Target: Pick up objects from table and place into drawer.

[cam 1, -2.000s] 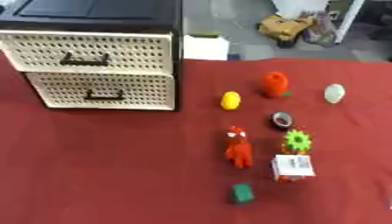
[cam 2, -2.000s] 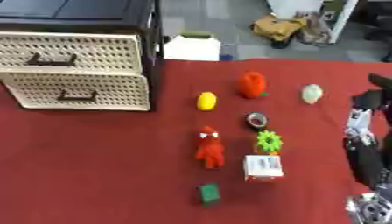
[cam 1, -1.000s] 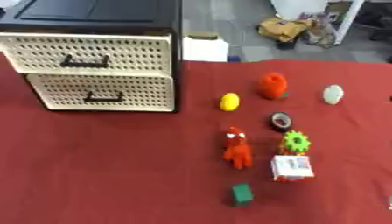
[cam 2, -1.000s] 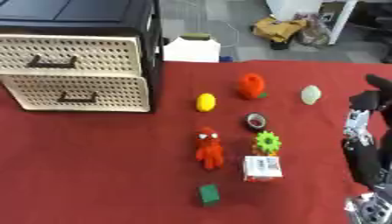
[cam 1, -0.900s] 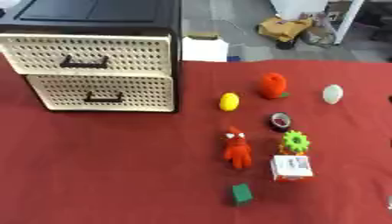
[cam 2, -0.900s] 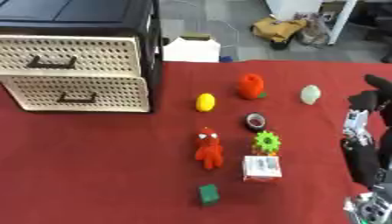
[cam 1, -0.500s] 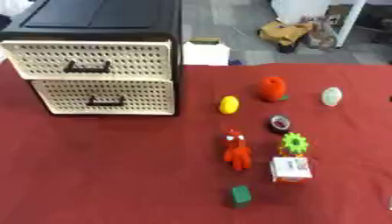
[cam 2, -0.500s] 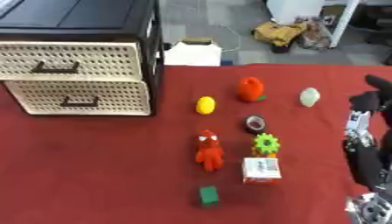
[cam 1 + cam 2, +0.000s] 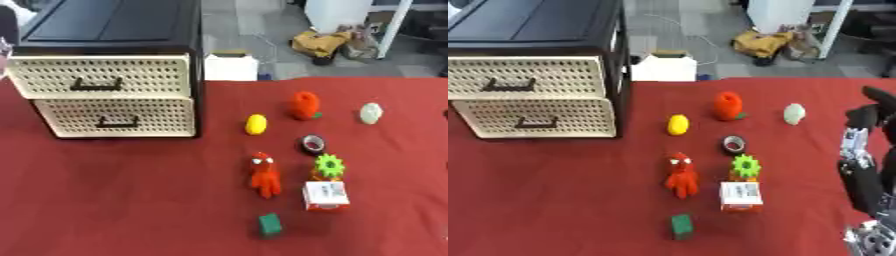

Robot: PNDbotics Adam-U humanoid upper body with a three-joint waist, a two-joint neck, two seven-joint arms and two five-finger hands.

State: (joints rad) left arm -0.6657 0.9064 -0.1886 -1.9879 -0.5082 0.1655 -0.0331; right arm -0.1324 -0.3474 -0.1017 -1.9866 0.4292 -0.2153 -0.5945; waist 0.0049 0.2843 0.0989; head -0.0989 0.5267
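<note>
A black cabinet [image 9: 114, 30] stands at the back left of the red table, its upper [image 9: 101, 77] cream drawer slightly open, the lower [image 9: 118, 117] closed. To its right lie a yellow lemon-like piece [image 9: 255, 124], an orange-red fruit [image 9: 304, 105], a pale green egg shape [image 9: 371, 113], a dark ring [image 9: 311, 144], a green gear [image 9: 329, 166], a red figure [image 9: 264, 175], a white and red box [image 9: 325, 195] and a green block [image 9: 270, 224]. My right hand [image 9: 864, 150] rests open at the right edge, fingers up, apart from every object. The edge of my left hand shows at the top left.
Behind the table's far edge a white box [image 9: 232, 66] sits on the floor, with bags and clutter [image 9: 328, 45] further right. Bare red cloth [image 9: 114, 200] spreads in front of the cabinet.
The whole picture has shifted downward, so the camera has tilted. The objects, the drawers and my right hand keep their places.
</note>
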